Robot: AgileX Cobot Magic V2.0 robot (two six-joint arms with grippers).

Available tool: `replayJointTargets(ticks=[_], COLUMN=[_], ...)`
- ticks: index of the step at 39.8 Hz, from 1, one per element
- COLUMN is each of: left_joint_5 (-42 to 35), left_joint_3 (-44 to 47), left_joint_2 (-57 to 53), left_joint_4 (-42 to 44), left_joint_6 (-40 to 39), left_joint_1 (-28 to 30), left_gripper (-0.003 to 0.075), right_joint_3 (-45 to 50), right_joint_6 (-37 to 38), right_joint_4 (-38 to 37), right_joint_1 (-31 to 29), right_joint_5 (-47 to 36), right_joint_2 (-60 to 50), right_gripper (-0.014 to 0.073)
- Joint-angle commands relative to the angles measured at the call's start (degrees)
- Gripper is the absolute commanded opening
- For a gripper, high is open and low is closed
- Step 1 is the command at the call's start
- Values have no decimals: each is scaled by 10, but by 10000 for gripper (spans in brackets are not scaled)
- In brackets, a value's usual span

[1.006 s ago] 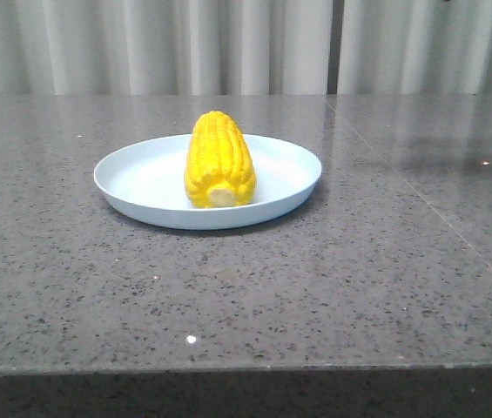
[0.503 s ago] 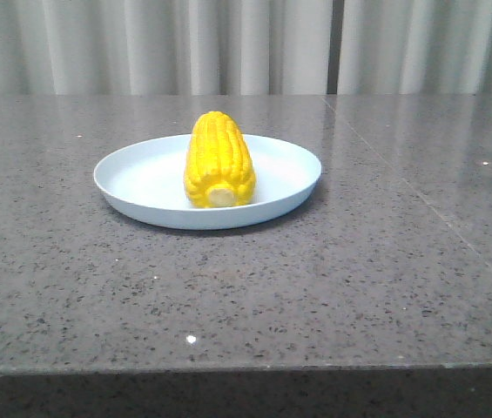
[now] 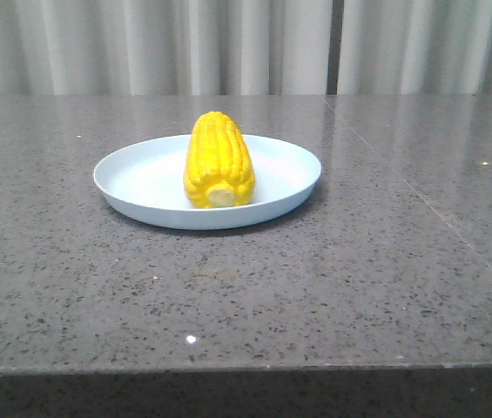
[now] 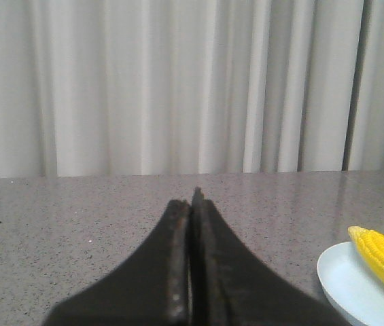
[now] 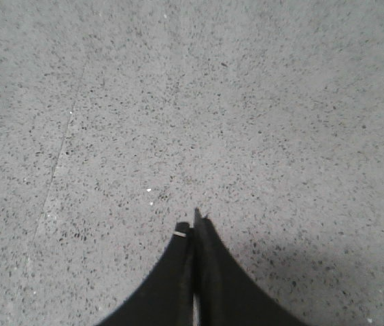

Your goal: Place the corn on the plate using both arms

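Front view showed the bright yellow corn cob (image 3: 219, 161) lying inside the round, shallow pale blue plate (image 3: 132, 198) on the grey speckled stone table (image 3: 315, 279), stub end toward the camera, while the left gripper (image 4: 192, 204) and right gripper (image 5: 193, 227) were both pressed closed, holding nothing.

Bright yellow corn (image 3: 219, 158), rows of kernels, pale stub; pale blue plate (image 3: 141, 178); grey speckled table (image 3: 315, 279); pleated white curtain (image 3: 228, 43); black hands
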Motion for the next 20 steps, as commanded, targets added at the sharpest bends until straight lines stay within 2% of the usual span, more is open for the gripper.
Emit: replayJointTargets(ticks=[1,11,20], left_joint_5=[-44,-44,-44], left_joint_3=[-14,-14,-14], left_joint_2=[8,8,8], left_joint_4=[-5,-5,-5], left_joint_6=[1,1,1], left_joint_1=[-1,-1,-1], left_gripper=[-20,-20,-20], right_joint_3=[31,107,117], right_joint_6=[-8,-8,-8], right_joint_4=[-3,-3,-3], right_joint_1=[0,0,0], right_joint_5=[-81,-134,-142], right_joint_2=[-78,-238,-279], right_gripper=[-69,-69,-69])
